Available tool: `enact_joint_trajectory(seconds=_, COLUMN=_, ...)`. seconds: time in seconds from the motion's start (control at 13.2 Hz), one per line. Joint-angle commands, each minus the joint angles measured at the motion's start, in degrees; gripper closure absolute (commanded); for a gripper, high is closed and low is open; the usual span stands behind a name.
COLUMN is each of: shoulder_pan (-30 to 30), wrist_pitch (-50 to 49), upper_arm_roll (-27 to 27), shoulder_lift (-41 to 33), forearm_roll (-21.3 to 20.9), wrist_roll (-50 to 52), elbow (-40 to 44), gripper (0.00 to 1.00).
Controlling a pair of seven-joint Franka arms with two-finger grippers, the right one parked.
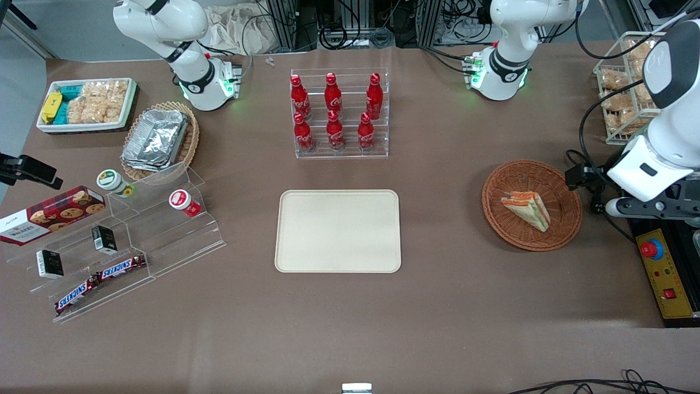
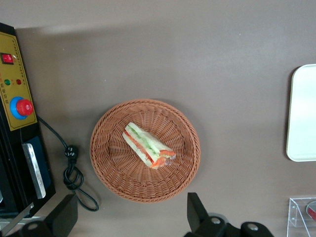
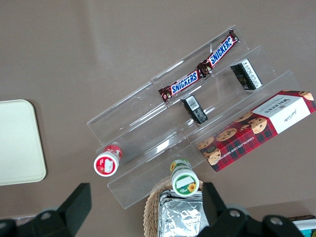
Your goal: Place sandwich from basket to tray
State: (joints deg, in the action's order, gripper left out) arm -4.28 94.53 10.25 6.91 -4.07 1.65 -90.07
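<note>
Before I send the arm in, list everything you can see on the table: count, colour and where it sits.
sandwich: 1, pale bread with orange, green and red layers, in the basket
basket: 1, reddish-brown wicker, toward the working arm's end
tray: 1, cream, mid-table, nothing on it
cola bottles: 6, red, in a clear rack farther from the front camera than the tray
Snickers bars: 2, brown, on the clear stepped stand toward the parked arm's end
cookie box: 1, red plaid, on that stand
foil trays: silver stack, in a lighter wicker basket
control box: 1, yellow and black, at the working arm's table edge
gripper: open, above the basket, holding nothing
</note>
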Motion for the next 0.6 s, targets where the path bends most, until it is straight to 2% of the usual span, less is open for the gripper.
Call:
enact_joint_trajectory(seconds=0.0, shoulder_pan=0.2, wrist_pitch=-1.9, upper_arm_roll=0.2, shoulder_lift=0.1, forearm_roll=-0.8, wrist_roll=1.2, elbow=1.2, gripper=0.00)
enact_joint_trajectory(seconds=0.3, shoulder_pan=0.1, wrist_pitch=-1.6, upper_arm_roll=0.1, shoulder_lift=1.2, forearm_roll=-0.1, wrist_roll=6.6, elbow=0.9, gripper=0.00)
enact_joint_trajectory(seconds=0.53, shoulder_pan=-0.1, wrist_pitch=5.5, upper_arm_roll=-0.1, shoulder_lift=1.2, forearm_roll=-0.6, wrist_roll=28.2, elbow=-5.5, gripper=0.00)
